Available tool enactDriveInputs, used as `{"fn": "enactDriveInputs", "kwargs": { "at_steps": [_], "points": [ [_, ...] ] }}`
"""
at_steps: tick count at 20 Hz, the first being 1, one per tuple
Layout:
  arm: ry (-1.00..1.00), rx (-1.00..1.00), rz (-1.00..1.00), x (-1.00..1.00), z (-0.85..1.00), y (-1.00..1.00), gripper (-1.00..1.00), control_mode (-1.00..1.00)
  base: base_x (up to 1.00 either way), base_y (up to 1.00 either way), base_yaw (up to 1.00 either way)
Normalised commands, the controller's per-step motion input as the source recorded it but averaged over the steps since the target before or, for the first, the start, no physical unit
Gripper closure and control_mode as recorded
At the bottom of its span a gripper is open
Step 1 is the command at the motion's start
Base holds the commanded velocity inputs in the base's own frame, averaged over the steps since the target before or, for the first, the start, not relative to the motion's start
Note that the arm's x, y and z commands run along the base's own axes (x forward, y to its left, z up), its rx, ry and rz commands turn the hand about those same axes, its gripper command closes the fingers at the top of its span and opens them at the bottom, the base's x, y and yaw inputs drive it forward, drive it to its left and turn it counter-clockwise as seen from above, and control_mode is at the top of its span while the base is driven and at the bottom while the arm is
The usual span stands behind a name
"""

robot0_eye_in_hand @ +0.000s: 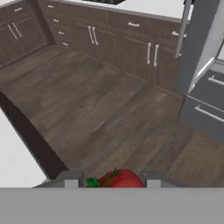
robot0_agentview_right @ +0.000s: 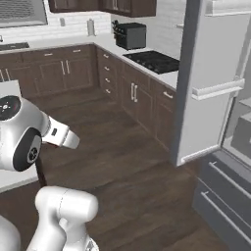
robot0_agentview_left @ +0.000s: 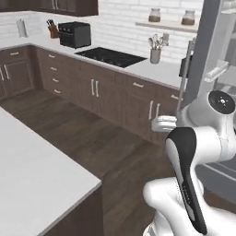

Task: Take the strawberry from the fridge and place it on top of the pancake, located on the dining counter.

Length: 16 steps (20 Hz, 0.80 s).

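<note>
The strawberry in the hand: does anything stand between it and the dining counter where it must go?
Nothing visible does. The strawberry sits between the fingertips of the hand, over open wood floor. The dining counter lies close at the left, its near top bare; the pancake is not seen here.

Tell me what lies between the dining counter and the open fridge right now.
Only bare dark wood floor, seen in the hand view: the dining counter sits at lower left, the fridge at right. The strawberry sits between the fingertips.
</note>
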Motion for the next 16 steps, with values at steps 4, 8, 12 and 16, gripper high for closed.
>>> {"fn": "enactDriveInputs", "kwargs": {
  "at_steps": [4,8,12,16],
  "points": [
    [0.00,0.00,0.00,0.00,0.00,0.00,1.00,1.00,-0.71,0.07,0.62],
    [0.00,0.00,0.00,0.00,0.00,0.00,1.00,1.00,-0.77,0.46,0.53],
    [0.00,0.00,0.00,0.00,0.00,0.00,1.00,1.00,-0.62,0.79,0.46],
    [0.00,0.00,0.00,0.00,0.00,0.00,1.00,1.00,-0.04,0.98,0.38]
  ]
}}
